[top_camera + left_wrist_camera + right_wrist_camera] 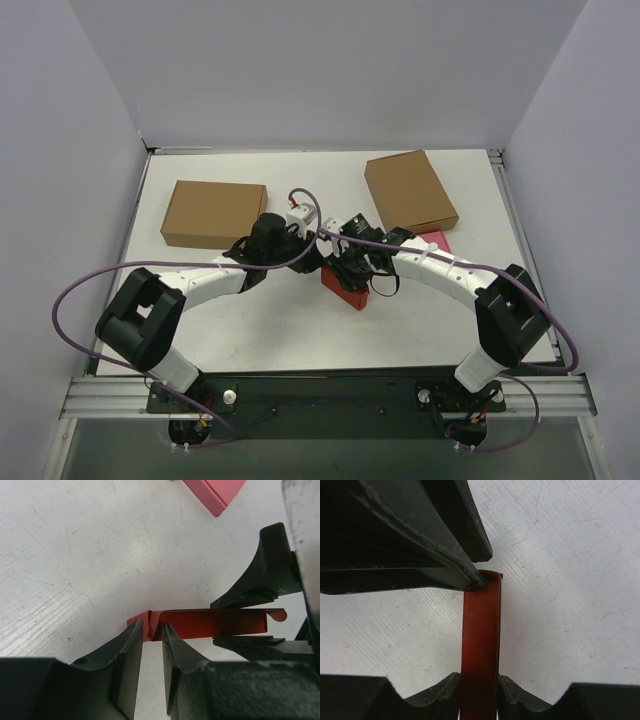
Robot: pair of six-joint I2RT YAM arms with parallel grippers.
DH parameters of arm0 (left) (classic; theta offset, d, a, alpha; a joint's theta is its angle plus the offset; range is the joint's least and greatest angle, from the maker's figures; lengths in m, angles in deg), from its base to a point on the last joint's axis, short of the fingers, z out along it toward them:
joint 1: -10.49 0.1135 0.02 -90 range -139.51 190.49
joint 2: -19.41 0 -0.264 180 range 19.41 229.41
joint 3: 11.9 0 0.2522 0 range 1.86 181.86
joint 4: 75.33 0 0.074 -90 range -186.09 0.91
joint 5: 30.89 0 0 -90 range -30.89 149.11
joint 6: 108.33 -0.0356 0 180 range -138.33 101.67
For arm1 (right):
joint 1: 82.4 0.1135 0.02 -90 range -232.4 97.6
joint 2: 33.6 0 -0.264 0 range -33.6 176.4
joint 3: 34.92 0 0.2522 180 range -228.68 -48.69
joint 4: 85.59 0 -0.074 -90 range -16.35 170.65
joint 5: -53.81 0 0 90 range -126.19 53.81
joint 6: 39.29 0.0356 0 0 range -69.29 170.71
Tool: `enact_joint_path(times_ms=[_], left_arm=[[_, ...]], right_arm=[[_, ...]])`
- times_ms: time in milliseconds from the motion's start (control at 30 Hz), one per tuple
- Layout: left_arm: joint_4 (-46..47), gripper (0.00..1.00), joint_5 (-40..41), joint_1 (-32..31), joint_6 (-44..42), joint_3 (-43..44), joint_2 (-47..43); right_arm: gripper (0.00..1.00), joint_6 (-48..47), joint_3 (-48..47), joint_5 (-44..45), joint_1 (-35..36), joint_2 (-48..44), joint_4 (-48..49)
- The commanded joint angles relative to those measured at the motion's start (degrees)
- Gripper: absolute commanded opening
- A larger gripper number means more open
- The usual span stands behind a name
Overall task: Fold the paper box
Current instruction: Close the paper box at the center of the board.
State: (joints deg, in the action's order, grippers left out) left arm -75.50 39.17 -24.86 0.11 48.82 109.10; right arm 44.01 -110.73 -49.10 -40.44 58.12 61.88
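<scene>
We see the paper box (345, 290) near the middle of the table (300, 340), just in front of the two wrists where the arms meet, its red body sticking out towards the arm bases. Both hands have hold of it from opposite ends.

In the left wrist view, the left gripper (152, 635) has its fingers drawn almost together, with only a narrow gap between them. A small folded red corner of the box sits in that gap, so we read it as pinching that flap. From there the red sheet runs away to the right, edge-on and roughly level.

In the right wrist view, the right gripper (480, 680) is pressed against a narrow red strip of the box, one finger touching each side of it. The strip stands straight up from between the fingertips, and its far end meets the tip of the left arm's finger (the dark mass filling the top of that view).

A small pink box (212, 492) lies on the table beyond the red one, well apart from the left fingers. Two brown boxes lie farther back, one on the left (213, 213) and one on the right (410, 190).
</scene>
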Motion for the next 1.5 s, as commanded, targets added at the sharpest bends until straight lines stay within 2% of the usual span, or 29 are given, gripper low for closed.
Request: enact_joint_path(times_ms=[0,433,633,700,900,1067,1233,1467], left_arm=[[2.32,0.31,-0.27,-1.21,-2.09,2.96,1.45],[3.38,0.29,-0.27,-1.65,-2.26,3.93,2.16],[3.55,0.21,-0.18,-1.65,-2.26,3.84,2.42],[3.47,0.13,-0.45,-1.74,-2.26,4.1,2.59],[3.29,0.0,-0.62,-2.0,-2.7,4.19,3.03],[2.59,0.0,0.87,-2.53,-3.67,3.93,3.39],[2.15,0.0,5.96,-3.67,-6.3,2.97,3.21],[5.05,0.0,10.54,-5.08,-9.47,-1.07,3.12]], right_arm=[[0.33,0.2,-1.59,-1.07,-0.29,-0.05,-1.01],[0.33,0.37,-1.68,-1.42,-0.38,0.21,-1.01],[0.33,0.37,-1.59,-1.51,-0.3,0.3,-1.01],[0.33,0.37,-1.68,-1.51,-0.3,0.21,-1.01],[0.33,0.37,-1.68,-1.51,-0.47,0.3,-1.01],[0.33,0.37,-1.59,-1.68,-0.47,0.3,-1.01],[0.33,0.55,-1.5,-1.86,-0.47,0.04,-0.84],[0.33,0.63,-1.5,-1.95,-0.47,0.04,-0.84]])
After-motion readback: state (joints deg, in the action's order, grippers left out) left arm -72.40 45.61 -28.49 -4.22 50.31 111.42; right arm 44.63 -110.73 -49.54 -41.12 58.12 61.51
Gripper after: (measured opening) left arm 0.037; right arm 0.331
